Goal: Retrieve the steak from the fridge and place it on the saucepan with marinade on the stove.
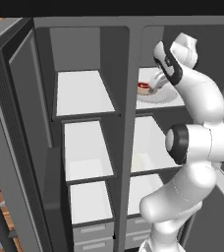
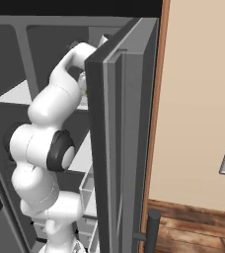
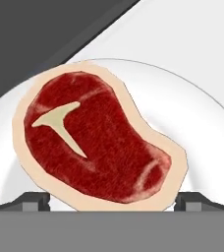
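Steak: the flat red steak with the pale beige fatty rim and a T-shaped pale streak [image 3: 97, 142] lies on a round white plate [image 3: 202, 123]. From my left base camera I place the steak on the upper shelf of the right-hand compartment of the tall grey fridge [image 1: 125, 74], both doors swung open.

Gripper: my white arm's two-finger gripper [image 3: 111, 204] is right at the meat. I see two small dark finger tips [image 3: 33, 201] at the bottom of the hand camera, one on each side of the steak's near edge, spread wider than that edge. I judge it open and holding nothing, with the meat flat on the plate.

Step in hand: I read this as the final approach before closing, early in the task; saucepan and stove are yet to come.

Risk, thin grasp: the steak is flat and low. If I close too high, the fingers may pinch only the fatty rim and it could slip out on lifting.

Risk, plate: if I go too low, the tips could press on the plate and push it along the white shelf [image 1: 84, 93].

Risk, exit: the arm reaches deep between the centre divider and the open right door [image 2: 117, 148]. A careless pull-back could knock the wrist or the meat against the fridge's top frame or the door edge.
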